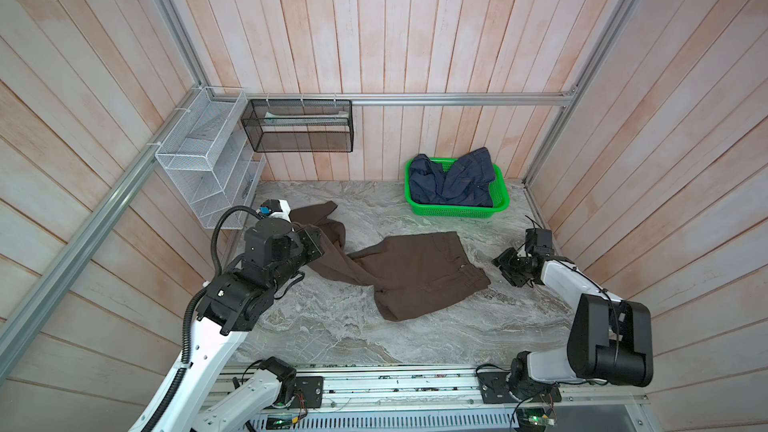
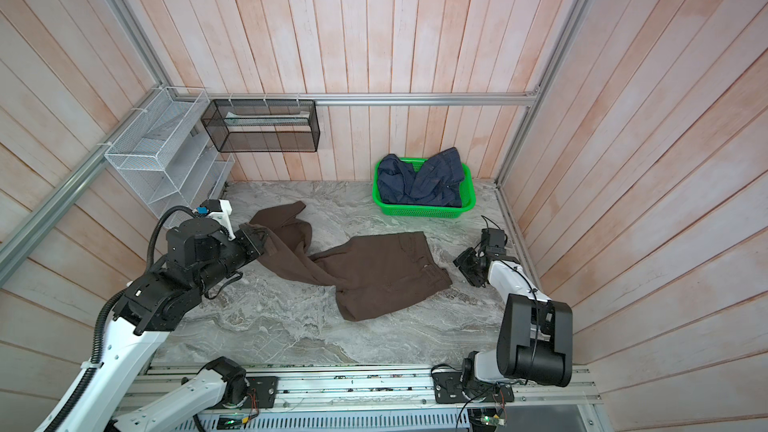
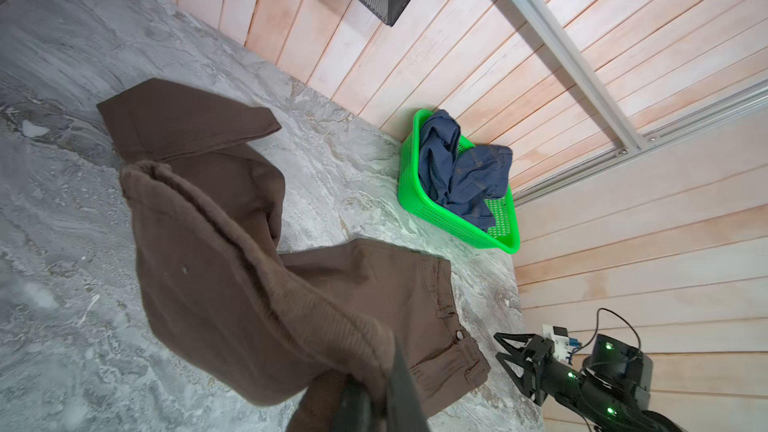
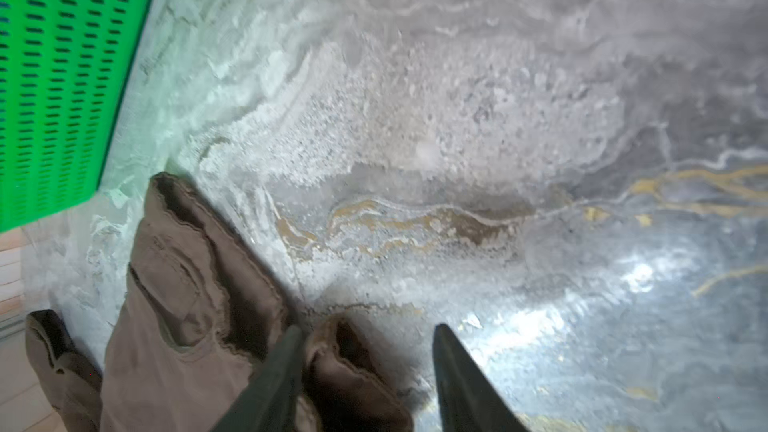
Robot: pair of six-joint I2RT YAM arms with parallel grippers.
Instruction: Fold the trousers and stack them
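Observation:
The brown trousers (image 1: 415,272) (image 2: 374,272) lie crumpled across the marble tabletop (image 1: 332,326), waist end to the right and legs bunched to the left. My left gripper (image 1: 322,238) (image 2: 262,238) (image 3: 382,401) is shut on a leg of the trousers (image 3: 208,263), and the cloth rises from the table to its fingers. My right gripper (image 1: 505,272) (image 2: 465,272) (image 4: 370,328) stands open low over the table at the waistband's right corner. A fold of the trousers (image 4: 187,305) lies between its fingers, against one of them and unclamped.
A green basket (image 1: 453,213) (image 2: 424,213) (image 3: 457,234) (image 4: 50,76) with a navy denim garment (image 1: 453,180) sits at the back right, close to the right arm. A white wire rack (image 1: 203,160) and a black mesh shelf (image 1: 299,126) hang on the back-left walls.

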